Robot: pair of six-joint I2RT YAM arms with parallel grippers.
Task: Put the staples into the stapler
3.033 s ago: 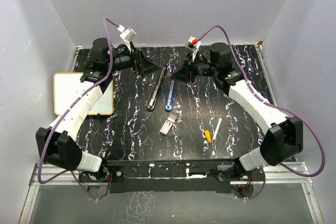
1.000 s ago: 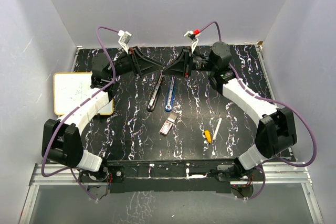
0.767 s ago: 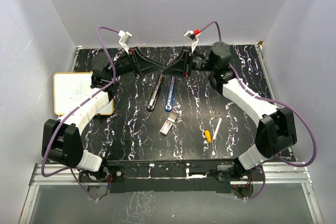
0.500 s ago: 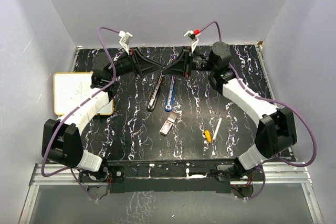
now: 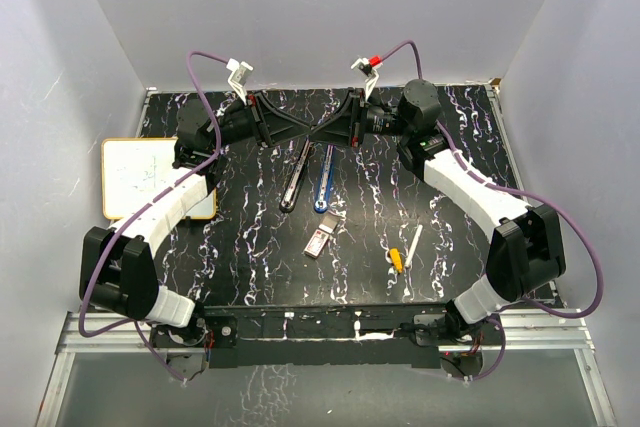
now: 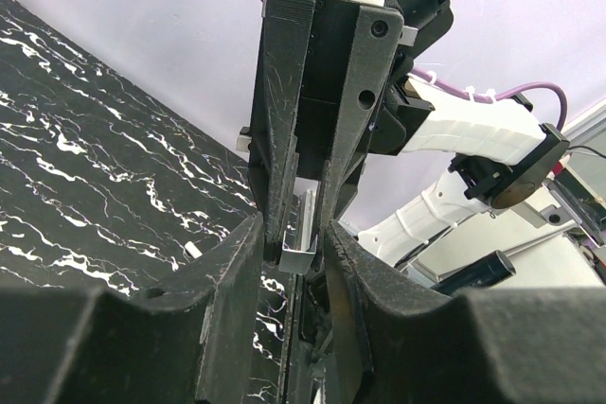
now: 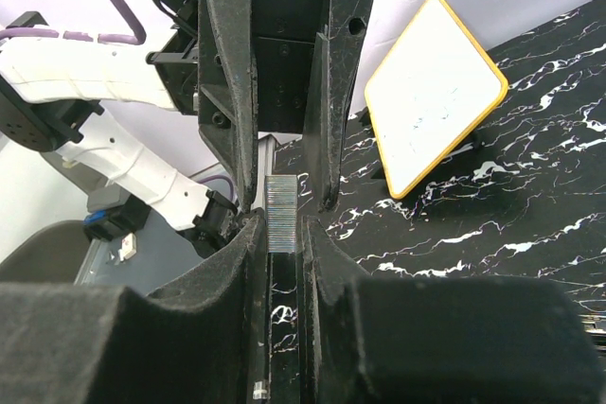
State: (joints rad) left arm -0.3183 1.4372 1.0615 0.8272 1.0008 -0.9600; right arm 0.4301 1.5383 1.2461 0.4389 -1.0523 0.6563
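High over the far middle of the table my two grippers meet tip to tip. My right gripper (image 5: 327,133) (image 7: 283,226) is shut on a silver strip of staples (image 7: 283,210) (image 6: 301,254), which sticks out past its fingertips. My left gripper (image 5: 308,133) (image 6: 292,234) faces it, jaws narrowly apart on either side of the strip's free end, with small gaps showing. On the table below lie a black stapler part (image 5: 296,175) and a blue stapler part (image 5: 323,179). The red-and-white staples box (image 5: 319,239) sits nearer the front.
A white pen (image 5: 413,244) and a yellow-tipped piece (image 5: 397,258) lie at the front right. A yellow-framed whiteboard (image 5: 150,179) (image 7: 434,92) overhangs the table's left edge. Grey walls close in the back and sides.
Three seconds ago the grippers stood apart; they came together at the centre. Over the last second the arms stayed still while the left jaws narrowed round the strip.
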